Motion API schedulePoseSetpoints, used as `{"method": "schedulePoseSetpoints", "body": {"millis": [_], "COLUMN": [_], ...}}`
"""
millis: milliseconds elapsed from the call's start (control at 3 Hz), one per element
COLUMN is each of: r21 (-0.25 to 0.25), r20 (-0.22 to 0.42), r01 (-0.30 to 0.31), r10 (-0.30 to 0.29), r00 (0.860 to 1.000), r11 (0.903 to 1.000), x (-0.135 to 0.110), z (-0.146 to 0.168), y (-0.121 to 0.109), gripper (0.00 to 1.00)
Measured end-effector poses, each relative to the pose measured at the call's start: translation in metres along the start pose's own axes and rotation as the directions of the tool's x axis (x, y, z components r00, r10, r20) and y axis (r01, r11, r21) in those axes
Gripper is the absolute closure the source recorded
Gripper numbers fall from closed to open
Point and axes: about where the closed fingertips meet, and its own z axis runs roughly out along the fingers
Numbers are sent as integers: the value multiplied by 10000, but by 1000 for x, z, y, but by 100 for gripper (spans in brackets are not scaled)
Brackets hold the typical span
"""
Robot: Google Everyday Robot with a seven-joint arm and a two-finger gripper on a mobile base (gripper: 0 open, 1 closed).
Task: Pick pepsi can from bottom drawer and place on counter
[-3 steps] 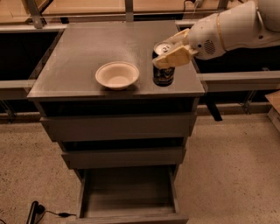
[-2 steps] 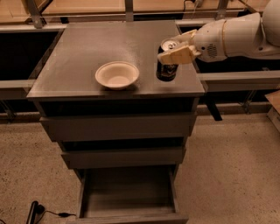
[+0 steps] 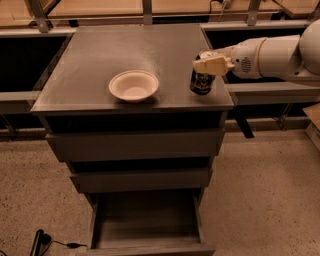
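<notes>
The pepsi can, dark with a silver top, stands on the counter near its right front corner. My gripper reaches in from the right on a white arm and is opening around the can's upper part, with one cream finger across its front. The can's base is at the counter surface. The bottom drawer is pulled out and holds nothing.
A cream round bowl sits on the counter left of the can. The two upper drawers are shut. Light wooden tabletops run behind the cabinet. A black cable lies on the floor at lower left.
The gripper has moved a little to the right with the can in it, closer to the counter's right edge. The bowl and drawers have not moved.
</notes>
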Motion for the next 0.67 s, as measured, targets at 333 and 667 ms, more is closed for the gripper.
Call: {"method": "schedulePoseSetpoints", "body": {"millis": [333,667], "r21": [7,-25], "r20": [-6,-11], "r01": [-362,-364], "r10": [362,364], "r00": [9993,9993], "r11": [9993,9993], "x": [0,0], "z": [0,2], "y": [0,1], "gripper": [62,39]}}
